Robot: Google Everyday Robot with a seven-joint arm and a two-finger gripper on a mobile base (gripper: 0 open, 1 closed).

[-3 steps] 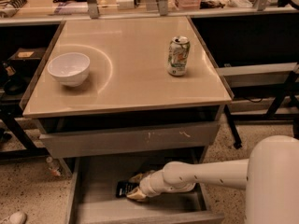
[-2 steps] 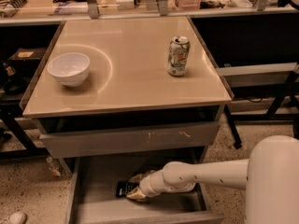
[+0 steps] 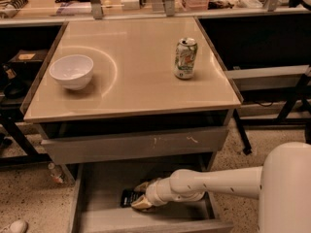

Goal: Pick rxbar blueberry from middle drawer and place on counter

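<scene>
Nearest: grey drawer [image 3: 97, 212] standing open. Inside it, dark snack bar [image 3: 128, 197] flat on the floor, toward the middle. Tool [image 3: 138, 196] down in the drawer at the bar's right end; cannot tell whether gripping it. White arm [image 3: 218, 182] reaching in from the right. Above: scratched drawer front [image 3: 131, 144]. Beige worktop [image 3: 141, 81] carrying white bowl [image 3: 72, 71] left, drink can [image 3: 185, 58] upright right, well apart. Farthest: cluttered bench [image 3: 63, 8].

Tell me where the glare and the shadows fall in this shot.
Camera view: an arc of glare curves across the glossy counter beside the white bowl; the gap under the counter is near black; the open drawer lies in dim shade, where the tool sits at the dark rxbar blueberry.
</scene>
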